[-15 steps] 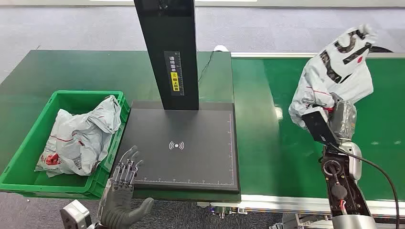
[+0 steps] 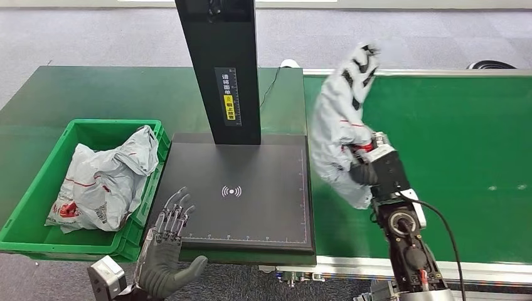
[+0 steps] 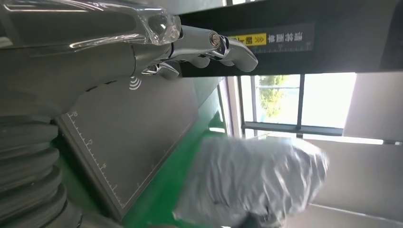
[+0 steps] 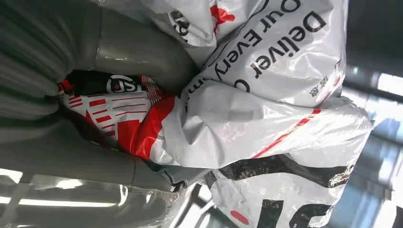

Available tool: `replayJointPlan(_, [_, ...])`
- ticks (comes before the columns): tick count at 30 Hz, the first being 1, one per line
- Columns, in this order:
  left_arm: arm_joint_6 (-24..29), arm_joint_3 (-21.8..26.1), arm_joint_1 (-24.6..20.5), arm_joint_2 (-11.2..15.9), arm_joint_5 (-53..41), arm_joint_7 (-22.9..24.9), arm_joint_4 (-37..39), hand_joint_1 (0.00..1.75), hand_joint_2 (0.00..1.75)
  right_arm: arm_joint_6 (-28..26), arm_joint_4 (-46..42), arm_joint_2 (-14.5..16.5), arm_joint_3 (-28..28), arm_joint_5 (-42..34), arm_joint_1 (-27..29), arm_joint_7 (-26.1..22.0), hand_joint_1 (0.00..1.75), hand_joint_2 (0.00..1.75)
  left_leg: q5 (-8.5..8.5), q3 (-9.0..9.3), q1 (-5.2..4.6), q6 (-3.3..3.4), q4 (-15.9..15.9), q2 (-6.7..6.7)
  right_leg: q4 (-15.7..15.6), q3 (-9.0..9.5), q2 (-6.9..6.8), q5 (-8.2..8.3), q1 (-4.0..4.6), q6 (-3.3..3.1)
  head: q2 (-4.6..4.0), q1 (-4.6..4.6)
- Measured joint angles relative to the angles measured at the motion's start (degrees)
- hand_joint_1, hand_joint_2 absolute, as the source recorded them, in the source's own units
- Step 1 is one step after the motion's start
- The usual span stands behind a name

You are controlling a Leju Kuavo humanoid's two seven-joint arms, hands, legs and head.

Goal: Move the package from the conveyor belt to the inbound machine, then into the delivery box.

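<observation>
Right hand (image 2: 366, 168) clamped on a white courier bag (image 2: 339, 132) — held up off the green conveyor belt (image 2: 452, 144), hanging just beside the right edge of the black scanner plate (image 2: 238, 188). Blurred in the head view; top corner of bag flared upward, black print and red marks visible on the plastic. Lower bulge of bag sat against the hand, over the belt's left margin. Could not tell whether bag overlapped the plate edge or merely hung next to it.

From the right wrist, thick grey thumb (image 4: 142, 52) and fingers (image 4: 85, 161) closed around crumpled plastic (image 4: 266, 118); red-and-white printing pinched between them, black lettering across the upper fold.

Left hand (image 2: 164, 251) held low at the near-left corner of the scanner plate, fingers apart and extended, gripping nothing. Fingertips over the plate's front edge; contact with it not determinable. In the left wrist view, silver fingers (image 3: 209, 45) stretched out above the plate surface (image 3: 133, 137), with the blurred white bag (image 3: 252, 185) beyond.

Black upright column (image 2: 219, 69) rose from the back of the plate, yellow label on its face. Scan symbol at plate centre, ruler marks along the front and right edges.

Green delivery crate (image 2: 37, 188) left of the plate — another white courier bag (image 2: 106, 182) lying crumpled inside, well apart from the held one.
</observation>
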Motion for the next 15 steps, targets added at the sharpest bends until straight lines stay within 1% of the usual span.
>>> replayJointPlan(7, [-1.0, -1.5, -2.1, 0.2, -0.7, -0.6, 2.6, 0.00, 1.75, 9.3, 4.3, 3.6, 10.6, -2.4, -0.7, 1.1, 1.75, 1.75, 0.00, -0.02, 0.00, 0.00, 0.0, -0.01, 0.0, -0.01, 0.00, -0.01, 0.01, -0.01, 0.00, 0.01])
replayJointPlan(11, [-1.6, -1.7, -3.1, 0.2, -0.8, -0.5, 3.6, 0.00, 1.75, 11.0, 7.3, 5.4, 14.9, -2.3, -1.4, 1.4, 1.75, 1.75, 0.00, -0.01, 0.00, 0.00, 0.0, -0.02, 0.0, -0.01, 0.00, -0.01, 0.00, -0.01, 0.00, 0.01])
replayJointPlan(15, [-2.2, -1.7, -3.9, 0.1, -0.8, -0.5, 4.5, 0.00, 1.75, 11.4, 9.3, 6.6, 16.9, -2.7, -2.3, 2.4, 1.75, 1.75, 0.01, 0.00, 0.00, -0.01, 0.0, -0.02, 0.0, -0.01, 0.00, 0.00, 0.00, -0.01, 0.00, 0.01])
